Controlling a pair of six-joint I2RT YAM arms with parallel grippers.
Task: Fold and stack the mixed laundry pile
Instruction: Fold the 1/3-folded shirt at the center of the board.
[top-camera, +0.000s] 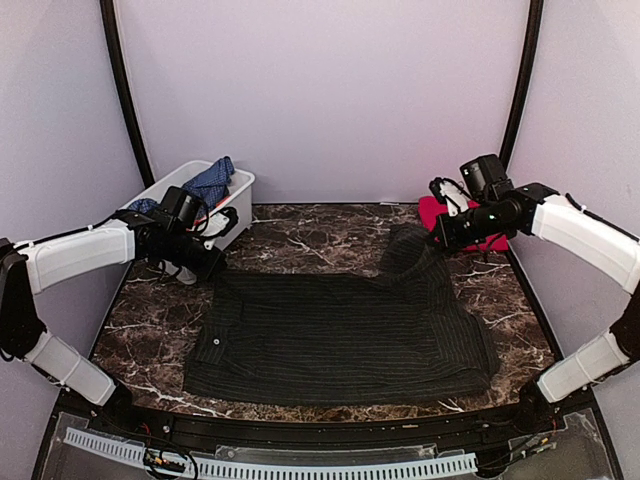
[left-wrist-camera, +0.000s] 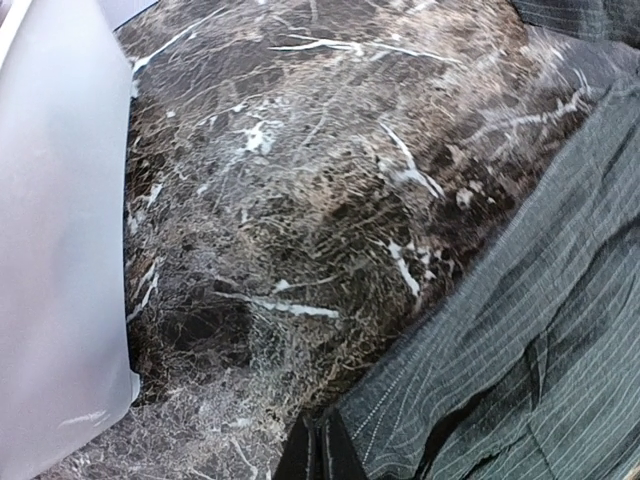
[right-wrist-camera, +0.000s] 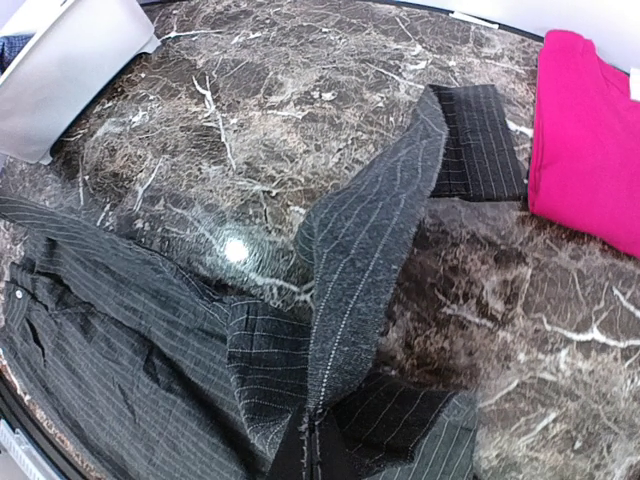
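The left fingers (top-camera: 205, 262) are gripping the striped shirt (top-camera: 340, 335) at its left corner, the right fingers (top-camera: 443, 236) its raised sleeve, both near the surface's (top-camera: 300, 240) far edge.

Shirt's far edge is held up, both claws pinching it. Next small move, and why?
Probably lift both claws slightly and draw the far edge toward the near hem. The left claw and right claw are each shut on a far corner of the shirt, whose far edge is held up off the table, so a half fold looks ready. The sleeve trails toward the red cloth.
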